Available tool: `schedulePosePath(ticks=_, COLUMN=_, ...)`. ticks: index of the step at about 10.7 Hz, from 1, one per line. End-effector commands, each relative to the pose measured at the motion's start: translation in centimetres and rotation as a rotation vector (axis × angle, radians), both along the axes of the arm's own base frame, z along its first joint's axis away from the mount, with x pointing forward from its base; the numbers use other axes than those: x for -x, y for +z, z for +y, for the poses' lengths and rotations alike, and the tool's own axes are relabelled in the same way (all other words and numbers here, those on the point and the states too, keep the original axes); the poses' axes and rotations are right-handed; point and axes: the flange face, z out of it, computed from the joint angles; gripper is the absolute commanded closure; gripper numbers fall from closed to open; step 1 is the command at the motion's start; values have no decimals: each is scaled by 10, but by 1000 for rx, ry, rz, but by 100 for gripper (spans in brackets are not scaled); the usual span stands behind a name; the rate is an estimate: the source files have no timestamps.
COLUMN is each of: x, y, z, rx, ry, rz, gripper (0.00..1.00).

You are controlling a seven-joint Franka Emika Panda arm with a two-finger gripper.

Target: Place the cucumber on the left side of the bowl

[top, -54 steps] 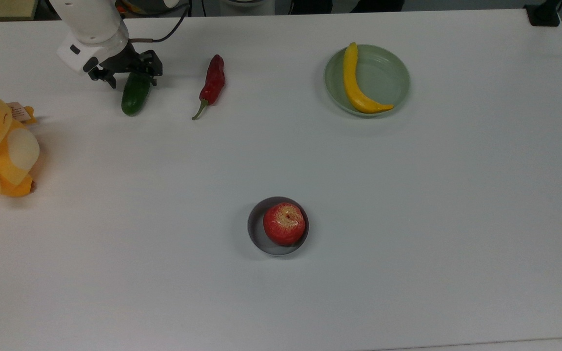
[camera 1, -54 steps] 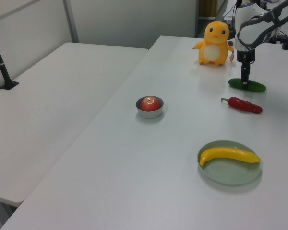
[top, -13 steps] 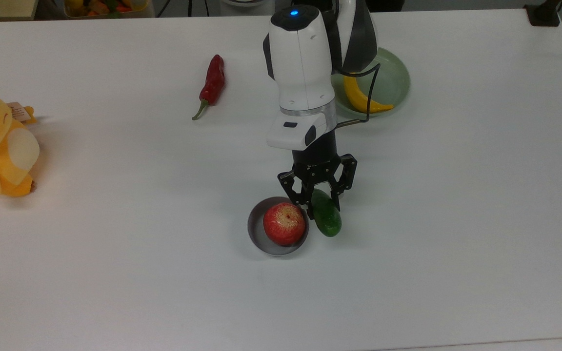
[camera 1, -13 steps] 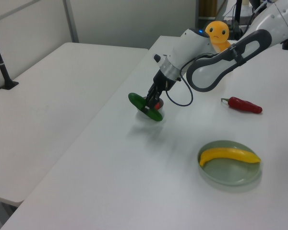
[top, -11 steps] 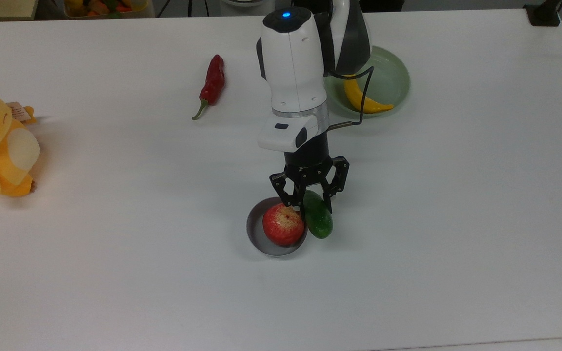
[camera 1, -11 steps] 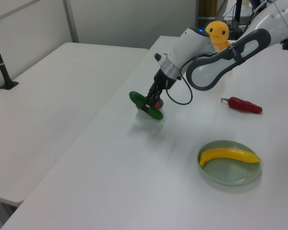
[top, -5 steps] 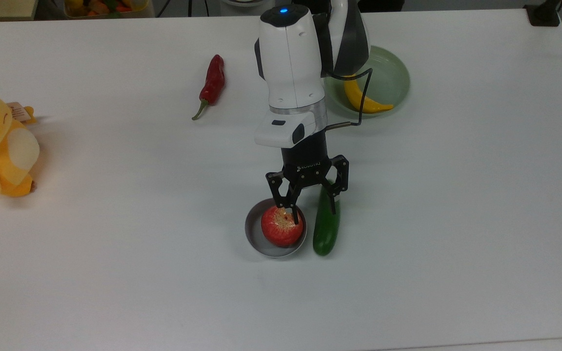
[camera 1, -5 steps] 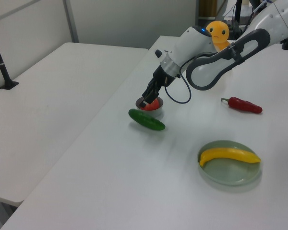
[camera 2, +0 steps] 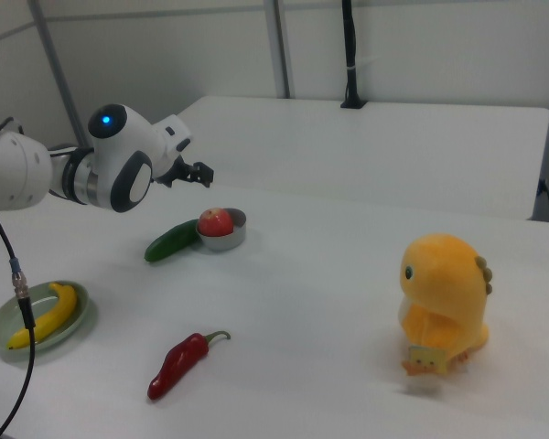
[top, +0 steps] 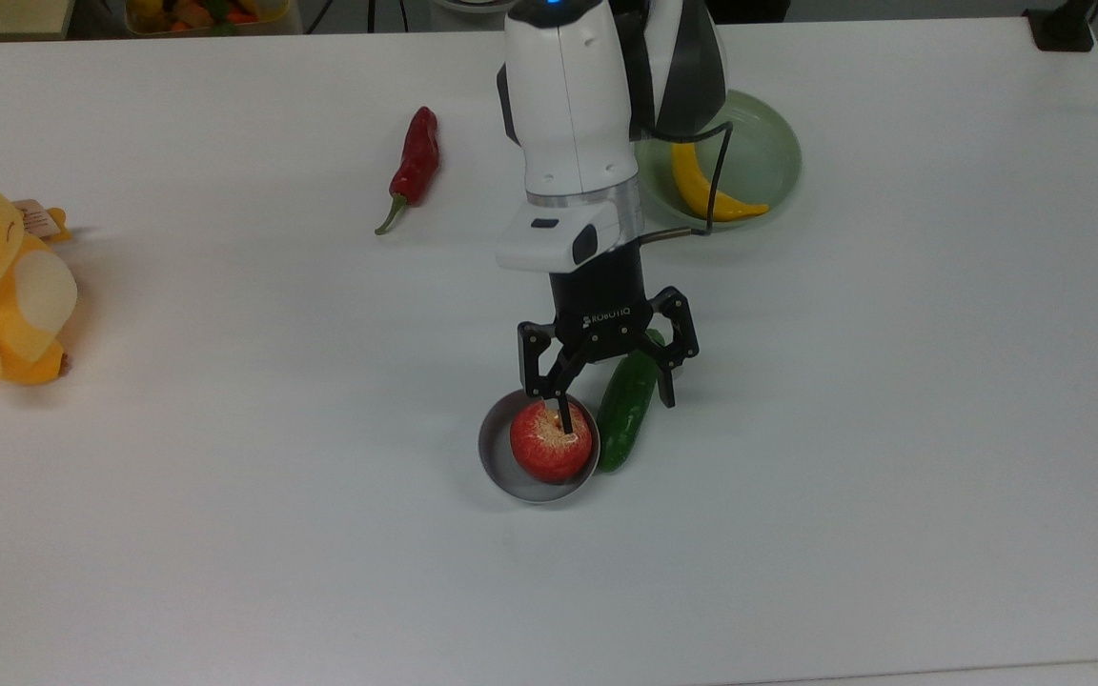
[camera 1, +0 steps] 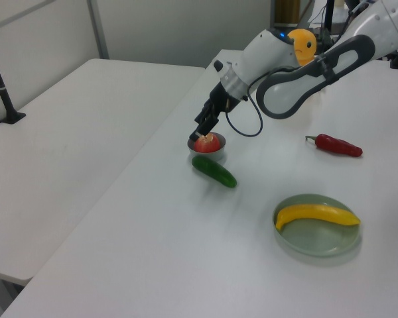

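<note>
Letting go a moment ago, I now hold my gripper (top: 611,405) spread wide and empty above the table (top: 225,476). The cucumber (top: 627,400) has rolled flat, touching the bowl (top: 495,467) at its three o'clock in the top view. The placing looks finished; I should lift clear.

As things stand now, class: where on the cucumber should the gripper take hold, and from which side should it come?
Grip the cucumber across its narrow middle, coming from above. It lies flat, one end against the bowl, so that end is crowded. The open gripper is above it.
</note>
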Motion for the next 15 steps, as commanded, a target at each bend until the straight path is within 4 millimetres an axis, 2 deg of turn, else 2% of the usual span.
schedulePosePath(ticks=1, x=24, y=57, z=-6, rx=-19, ry=-7, rz=-3, gripper=0)
schedulePosePath(ticks=4, x=54, y=138, z=-36, rx=-1, ry=-5, rz=142, gripper=0)
schedulePosePath(ticks=5, x=68, y=160, z=-50, rx=7, ry=-9, rz=207, gripper=0)
schedulePosePath(ticks=7, x=99, y=191, z=-68, rx=19, ry=2, rz=338, gripper=0)
schedulePosePath(ticks=10, x=141, y=215, z=-89, rx=45, ry=8, rz=578, gripper=0)
schedulePosePath(ticks=12, x=162, y=227, z=-99, rx=12, ry=-189, rz=711, gripper=0)
schedulePosePath(ticks=14, x=179, y=224, z=-108, rx=45, ry=-273, rz=822, gripper=0)
schedulePosePath(ticks=15, x=178, y=225, z=-121, rx=32, ry=-294, rz=827, gripper=0)
